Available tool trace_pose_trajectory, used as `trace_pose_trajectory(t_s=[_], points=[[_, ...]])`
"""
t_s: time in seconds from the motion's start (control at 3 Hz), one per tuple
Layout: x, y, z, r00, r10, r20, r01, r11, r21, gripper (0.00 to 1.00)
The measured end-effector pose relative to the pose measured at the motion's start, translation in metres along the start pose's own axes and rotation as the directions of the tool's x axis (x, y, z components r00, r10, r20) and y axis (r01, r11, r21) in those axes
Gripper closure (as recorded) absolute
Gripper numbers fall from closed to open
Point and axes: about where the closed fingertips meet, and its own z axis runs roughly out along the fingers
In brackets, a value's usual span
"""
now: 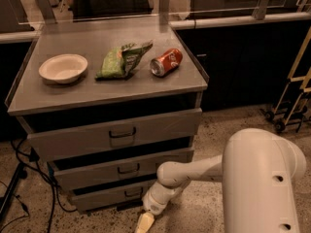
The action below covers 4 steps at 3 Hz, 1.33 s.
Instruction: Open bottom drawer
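The bottom drawer (109,195) is the slimmest grey front of three, low on the cabinet, with a small dark loop handle (132,192). It stands slightly out from the cabinet, with a dark gap above it. My gripper (145,222) hangs from the white arm (189,174) just in front of and below the drawer's right part, close to the floor, right of the handle and apart from it.
The mid-height drawer (124,168) and the tallest drawer (116,132) sit above. On the cabinet top lie a white bowl (63,67), a green bag (122,59) and a red can (166,62). Cables (19,178) trail at left; a cart (291,96) stands at right.
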Motion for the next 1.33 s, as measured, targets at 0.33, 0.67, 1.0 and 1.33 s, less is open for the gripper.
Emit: trace_pose_trajectory(t_s=[0.33,0.67,1.0,1.33], points=[[-0.010,-0.012,0.024,1.000,-0.002,0.004,0.002,0.9990,-0.044,0.00],[-0.011,-0.015,0.026,1.000,0.000,0.008,0.000,0.9989,-0.046,0.00],[0.001,-0.014,0.034,0.998,0.052,0.035,-0.051,0.9983,-0.028,0.00],[0.003,-0.027,0.046,0.995,0.074,0.063,-0.073,0.9971,-0.019,0.00]])
